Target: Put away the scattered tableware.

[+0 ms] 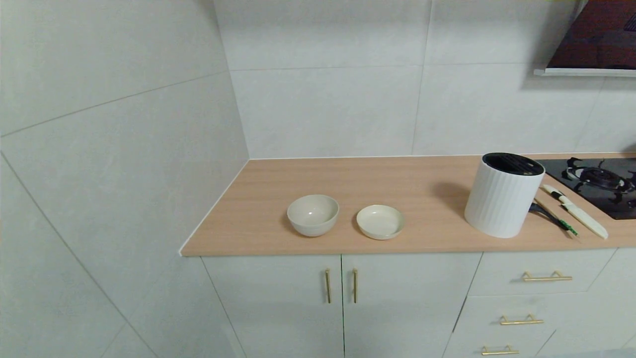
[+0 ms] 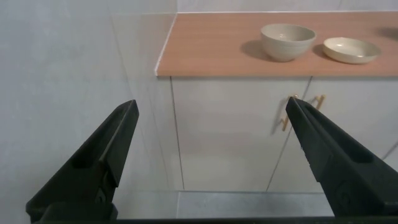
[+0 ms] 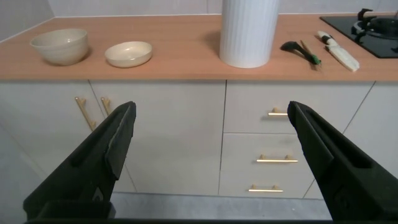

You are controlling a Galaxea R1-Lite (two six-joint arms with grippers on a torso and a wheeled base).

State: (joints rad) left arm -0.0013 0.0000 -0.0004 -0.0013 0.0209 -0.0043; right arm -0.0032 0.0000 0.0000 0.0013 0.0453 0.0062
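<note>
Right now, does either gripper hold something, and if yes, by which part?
Nothing is held. The left gripper and the right gripper are both open and empty.

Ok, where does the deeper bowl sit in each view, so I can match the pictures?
Head view: the bowl stands on the counter, left of the dish.
Left wrist view: on the counter above the cabinet doors, bowl beside the dish.
Right wrist view: bowl on the counter, beyond the dish from the white holder.
Shared landmark: the dish beside it.
</note>
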